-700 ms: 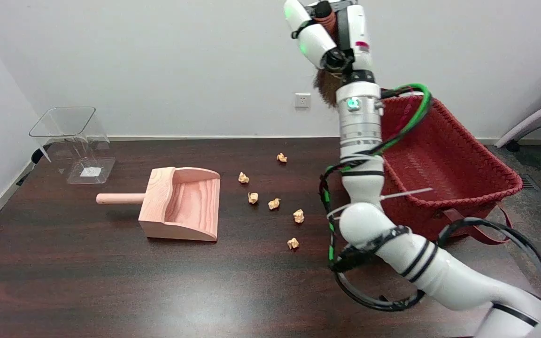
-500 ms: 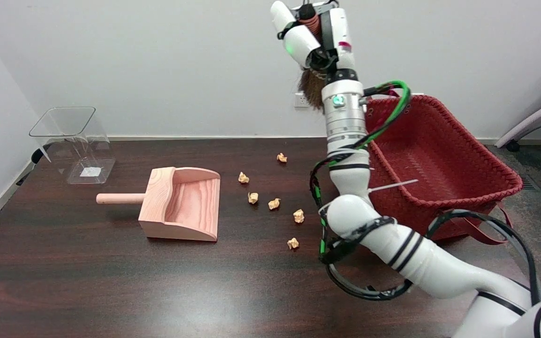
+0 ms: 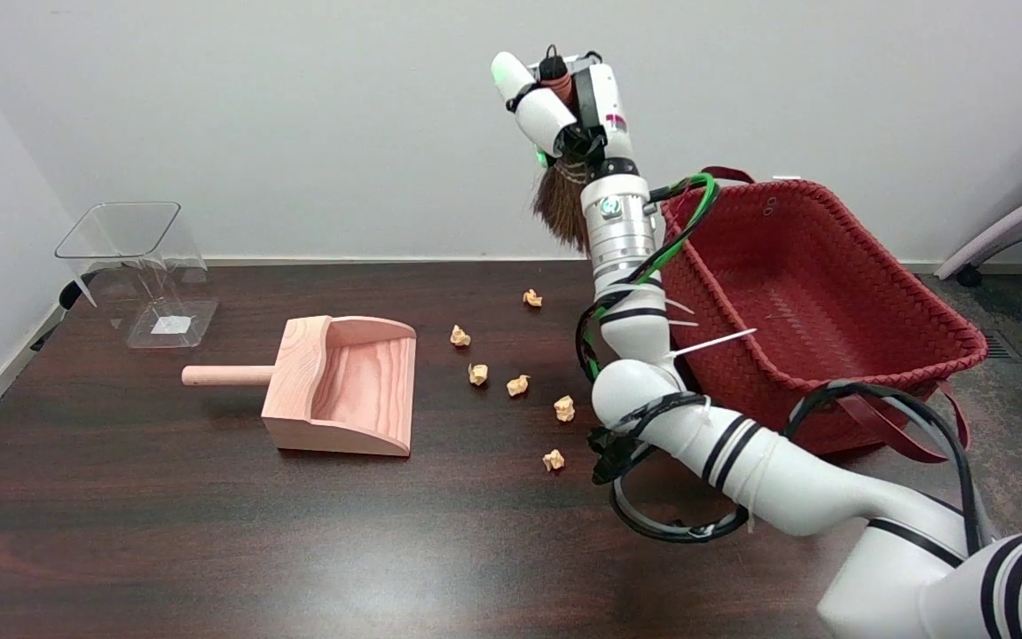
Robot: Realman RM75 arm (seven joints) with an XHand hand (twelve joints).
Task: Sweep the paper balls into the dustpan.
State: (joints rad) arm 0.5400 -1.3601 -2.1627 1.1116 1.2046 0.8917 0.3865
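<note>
Right hand: raised high over the far side of the table, fingers closed round a brush handle.
Brush: held in the right hand, brown bristles hanging down beside the wrist, well above the table top and touching nothing on it.
Right arm: reached in from the lower right, bent at the elbow, forearm standing nearly upright in front of the basket.
Cables: black and green, looped round the arm and drooping in a ring below the elbow.
Dustpan: pale wood, flat on the table left of centre, open mouth turned to the right, round handle sticking out to the left.
Paper balls: six small crumpled tan ones, scattered on the table right of the dustpan, all outside it; nearest to the pan's mouth lay two, one farther back near the far edge, one lying nearest the camera just left of the elbow.
Table: dark wood grain, glossy.
Basket: red woven, at the right, behind the arm, tilted.
Clear box: transparent, at the far left of the table, well apart from the dustpan.
Socket: on the far wall, wholly hidden by the bristles and wrist.
</note>
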